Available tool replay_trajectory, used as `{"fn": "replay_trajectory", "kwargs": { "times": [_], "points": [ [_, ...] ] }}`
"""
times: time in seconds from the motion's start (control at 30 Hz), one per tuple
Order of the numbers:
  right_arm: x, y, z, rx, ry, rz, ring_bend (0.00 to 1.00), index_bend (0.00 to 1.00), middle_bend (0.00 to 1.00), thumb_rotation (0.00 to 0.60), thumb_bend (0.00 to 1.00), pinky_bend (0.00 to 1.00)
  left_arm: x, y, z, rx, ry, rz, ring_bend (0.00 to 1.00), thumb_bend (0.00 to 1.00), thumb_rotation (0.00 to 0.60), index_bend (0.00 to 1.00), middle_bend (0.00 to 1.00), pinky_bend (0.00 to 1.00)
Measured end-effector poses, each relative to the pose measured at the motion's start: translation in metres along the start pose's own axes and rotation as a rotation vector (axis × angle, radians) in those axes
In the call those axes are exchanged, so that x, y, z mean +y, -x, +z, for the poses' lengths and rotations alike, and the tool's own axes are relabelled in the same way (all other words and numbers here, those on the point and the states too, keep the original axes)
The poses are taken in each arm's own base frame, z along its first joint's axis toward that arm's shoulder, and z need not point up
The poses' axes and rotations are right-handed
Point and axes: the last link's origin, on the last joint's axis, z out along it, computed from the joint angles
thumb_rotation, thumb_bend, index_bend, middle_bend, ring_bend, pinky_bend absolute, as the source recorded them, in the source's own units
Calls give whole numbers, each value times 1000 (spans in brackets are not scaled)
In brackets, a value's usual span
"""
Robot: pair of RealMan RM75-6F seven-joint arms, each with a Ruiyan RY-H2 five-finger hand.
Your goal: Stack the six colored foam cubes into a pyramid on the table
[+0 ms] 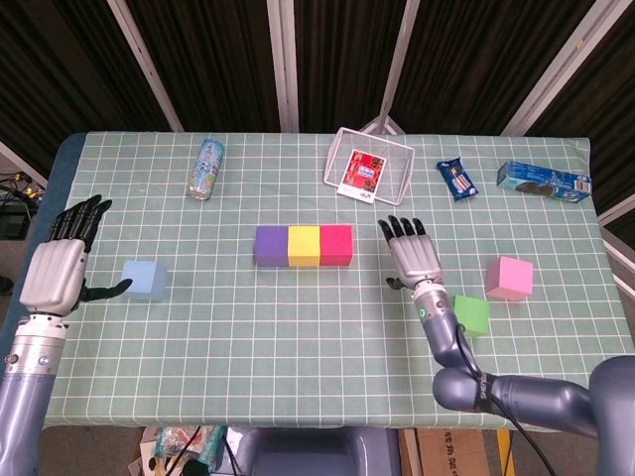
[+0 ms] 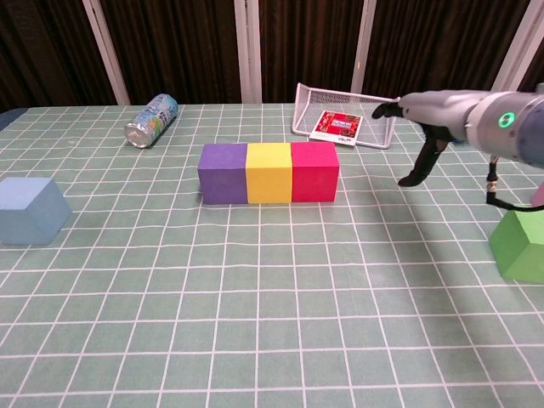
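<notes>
A purple cube [image 1: 271,246] [image 2: 223,172], a yellow cube [image 1: 303,246] [image 2: 269,172] and a red cube [image 1: 335,245] [image 2: 314,171] stand touching in a row at the table's middle. My right hand [image 1: 412,256] [image 2: 422,127] hovers open to the right of the red cube, apart from it. A green cube [image 1: 470,313] [image 2: 518,245] and a pink cube [image 1: 508,277] lie further right. My left hand [image 1: 59,268] is open at the left edge, next to the light blue cube [image 1: 145,280] [image 2: 31,210], not touching it.
A drink can [image 1: 206,169] [image 2: 151,120] lies at the back left. A white wire basket [image 1: 370,165] [image 2: 344,111] with a red card sits behind the row. A snack packet [image 1: 457,179] and a blue box [image 1: 543,180] lie at the back right.
</notes>
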Motion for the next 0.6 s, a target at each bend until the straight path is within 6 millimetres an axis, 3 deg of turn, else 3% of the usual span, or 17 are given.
{"fn": "replay_trajectory", "kwargs": {
  "times": [0.13,0.27,0.6],
  "points": [
    [24,-15,-23,96,4,4,0,0,0,600,243,0,1,4,-1,1,20,2,0,46,600,0,0,17],
    [65,-25,-57,195,44,30,0,0,0,600,243,0,-1,12,-2,-1,24,7,0,40,600,0,0,16],
    [154,-12,-135,291,189,121,0,0,0,600,243,0,-16,30,-4,-6,-3,43,0,8,600,0,0,13]
  ]
}}
